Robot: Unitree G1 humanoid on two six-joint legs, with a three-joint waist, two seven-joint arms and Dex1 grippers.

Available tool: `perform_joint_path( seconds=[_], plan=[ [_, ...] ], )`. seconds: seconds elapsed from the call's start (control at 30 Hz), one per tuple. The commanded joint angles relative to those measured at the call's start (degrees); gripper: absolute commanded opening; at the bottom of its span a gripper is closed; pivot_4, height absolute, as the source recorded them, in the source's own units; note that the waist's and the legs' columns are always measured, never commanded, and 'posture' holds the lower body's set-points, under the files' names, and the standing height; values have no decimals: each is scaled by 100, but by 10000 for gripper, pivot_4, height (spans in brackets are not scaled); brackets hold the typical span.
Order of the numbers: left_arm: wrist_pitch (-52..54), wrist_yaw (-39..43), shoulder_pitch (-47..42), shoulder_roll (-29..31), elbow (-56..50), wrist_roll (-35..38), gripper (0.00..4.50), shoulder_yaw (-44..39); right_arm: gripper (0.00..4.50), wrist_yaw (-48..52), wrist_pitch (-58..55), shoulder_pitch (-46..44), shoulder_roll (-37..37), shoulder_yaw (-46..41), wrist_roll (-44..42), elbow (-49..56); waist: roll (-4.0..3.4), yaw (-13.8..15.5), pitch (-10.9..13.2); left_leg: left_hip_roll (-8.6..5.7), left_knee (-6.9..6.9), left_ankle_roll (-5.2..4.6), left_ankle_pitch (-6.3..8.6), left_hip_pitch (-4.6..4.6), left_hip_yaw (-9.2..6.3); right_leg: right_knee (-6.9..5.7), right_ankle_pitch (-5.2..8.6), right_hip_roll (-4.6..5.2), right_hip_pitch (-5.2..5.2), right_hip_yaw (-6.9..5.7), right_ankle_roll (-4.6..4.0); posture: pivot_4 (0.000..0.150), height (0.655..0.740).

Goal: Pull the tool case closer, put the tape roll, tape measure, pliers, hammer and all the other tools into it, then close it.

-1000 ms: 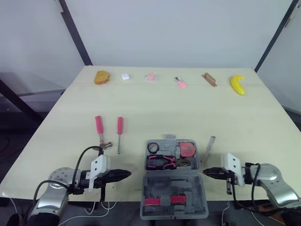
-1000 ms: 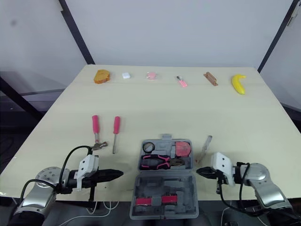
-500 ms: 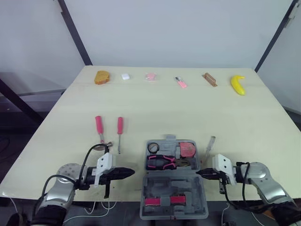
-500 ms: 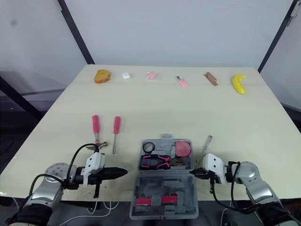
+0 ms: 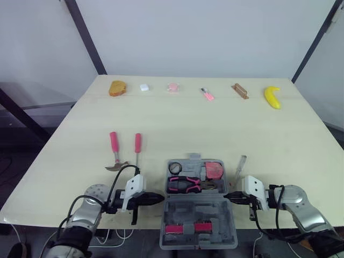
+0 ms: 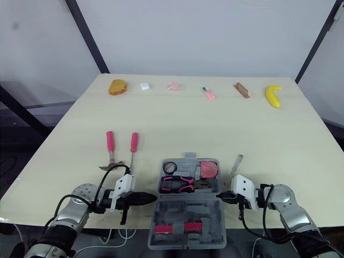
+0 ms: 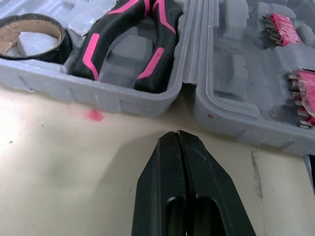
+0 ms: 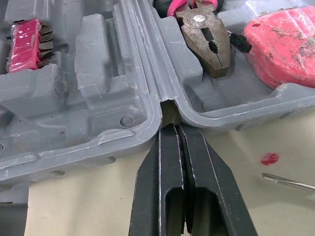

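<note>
1. While the open case (image 5: 200, 210) lay at the near edge of the table (image 5: 215, 129), the left gripper (image 5: 159, 197), pressed together, stood just off its wall.
2. At its hinge notch sat the right gripper (image 8: 173, 129), likewise pressed together.

L wrist view clips your tape roll (image 7: 55, 44) at the edge; R wrist view clips the tape measure (image 8: 285, 39). You can't ID the pink bit (image 5: 172, 87) at the counter (image 5: 215, 129) back: too small.

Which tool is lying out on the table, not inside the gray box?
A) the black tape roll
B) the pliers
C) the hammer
C: the hammer lies on the table to the left of the tool case, while the pliers and tape roll sit inside it.
</note>
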State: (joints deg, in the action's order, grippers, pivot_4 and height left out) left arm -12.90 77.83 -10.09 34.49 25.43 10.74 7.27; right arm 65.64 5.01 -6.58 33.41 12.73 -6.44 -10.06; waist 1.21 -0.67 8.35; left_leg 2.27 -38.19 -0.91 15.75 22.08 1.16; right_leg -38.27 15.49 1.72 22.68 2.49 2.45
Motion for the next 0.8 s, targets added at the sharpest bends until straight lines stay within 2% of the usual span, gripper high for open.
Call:
perform_joint_path(
  seconds=[0.03,0.5,0.8],
  plan=[
    [8,24,-70,-84,48,-45,0,129,208,-54,25,-50,-14,-18,-40,178,0,4,0,0,-4,0,0,0,1,-4,0,0,0,0,0,1500,7400],
    [118,-5,-270,-270,3,-15,0,171,208,-138,-64,-60,-57,-40,-115,258,0,10,0,-3,-11,0,0,0,-1,-17,0,0,0,1,0,1500,7400],
    [144,-140,-599,-274,399,86,0,-54,208,-389,108,-250,-182,-81,5,91,-1,0,1,-4,-14,0,0,-1,-2,-28,0,-3,1,-1,0,1500,7400]
  ],
)
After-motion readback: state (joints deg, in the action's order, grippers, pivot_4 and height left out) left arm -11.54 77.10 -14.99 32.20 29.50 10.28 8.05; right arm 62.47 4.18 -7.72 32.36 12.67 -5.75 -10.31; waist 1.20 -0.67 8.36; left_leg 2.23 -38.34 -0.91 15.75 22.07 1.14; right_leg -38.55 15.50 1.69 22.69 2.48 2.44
